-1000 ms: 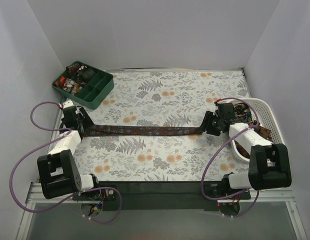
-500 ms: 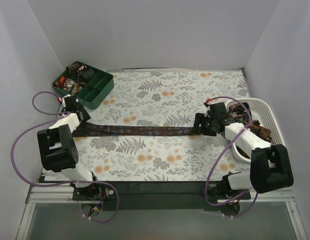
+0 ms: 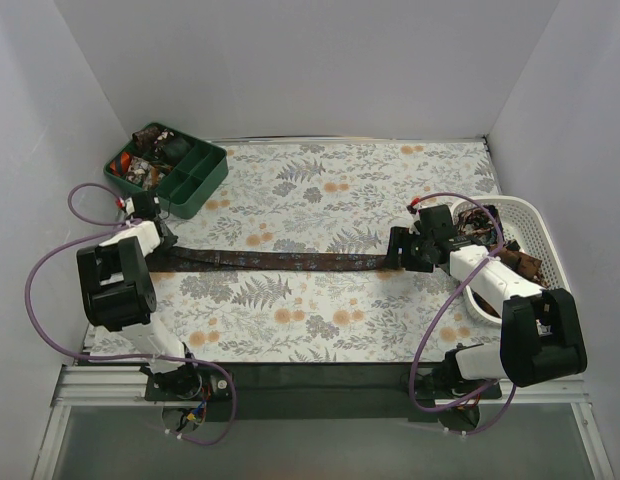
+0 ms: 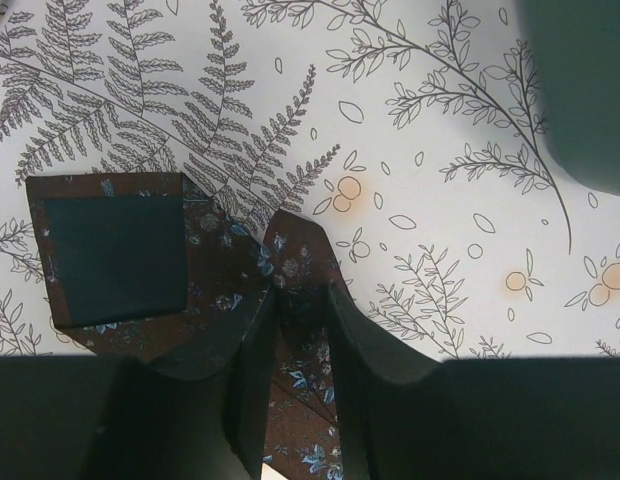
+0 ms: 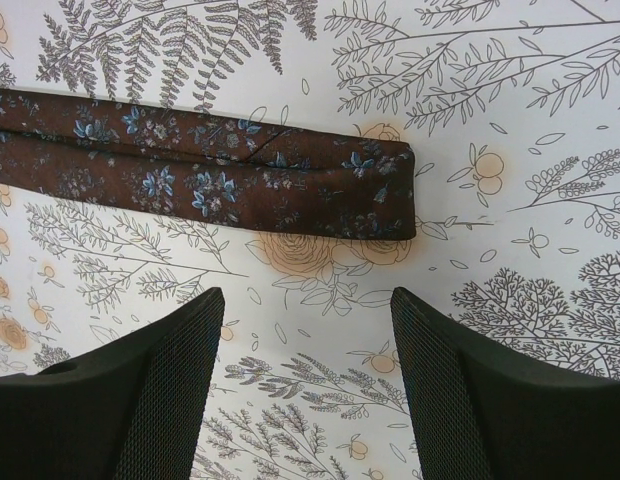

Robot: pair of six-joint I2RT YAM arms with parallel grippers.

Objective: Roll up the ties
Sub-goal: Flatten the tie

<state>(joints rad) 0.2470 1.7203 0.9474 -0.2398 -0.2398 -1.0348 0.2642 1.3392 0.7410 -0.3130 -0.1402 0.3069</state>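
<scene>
Over at the far left corner sits a green tray (image 3: pixel 180 185) with a few rolled ties (image 3: pixel 150 150) tucked into its far compartments. Just in front of it, the left gripper (image 3: pixel 155 240) is down low at the left edge of the flowered cloth (image 3: pixel 320 190). It is closing on the wide end of a brown tie (image 3: pixel 280 261). From the left wrist camera you can see that gripper (image 4: pixel 300 305) with its jaws still closing around a bunched fold of the tie (image 4: pixel 290 270). The end is flipped over beside it, so the plain dark lining (image 4: pixel 115 255) faces up.

From there the tie runs flat and nearly straight across the middle of the cloth towards the right. Its narrow end stops just short of the right gripper (image 3: pixel 400 250). The right wrist camera shows that gripper (image 5: pixel 308 300) with its jaws spread wide apart and nothing between them. The blunt tip of the tie (image 5: pixel 240 170) lies on the cloth just beyond the jaws, not touching them.

At the far right edge is a white basket (image 3: pixel 538 215), with some loose ties (image 3: pixel 520 262) heaped inside, partly hidden behind the right arm.
</scene>
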